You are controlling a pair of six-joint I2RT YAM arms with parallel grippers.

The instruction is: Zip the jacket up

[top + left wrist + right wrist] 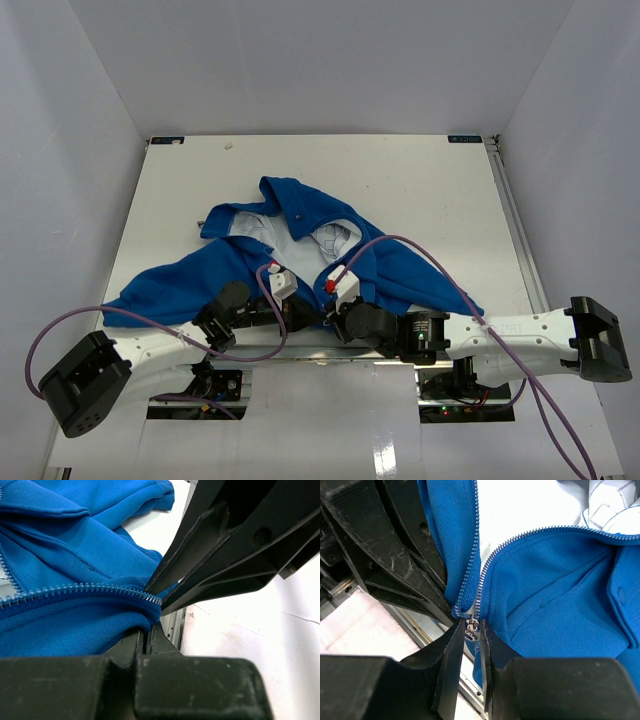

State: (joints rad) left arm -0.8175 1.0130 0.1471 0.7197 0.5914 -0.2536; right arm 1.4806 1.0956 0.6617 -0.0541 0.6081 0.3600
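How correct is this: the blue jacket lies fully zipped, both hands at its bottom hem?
Not zipped: the jacket lies open, its zipper teeth parting just above the hem, as the right wrist view shows. The left hand and right hand are at that hem.

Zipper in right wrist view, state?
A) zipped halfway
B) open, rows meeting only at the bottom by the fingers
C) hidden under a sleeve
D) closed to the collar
B: on the jacket the zipper rows split apart just above the right gripper, lining showing between.
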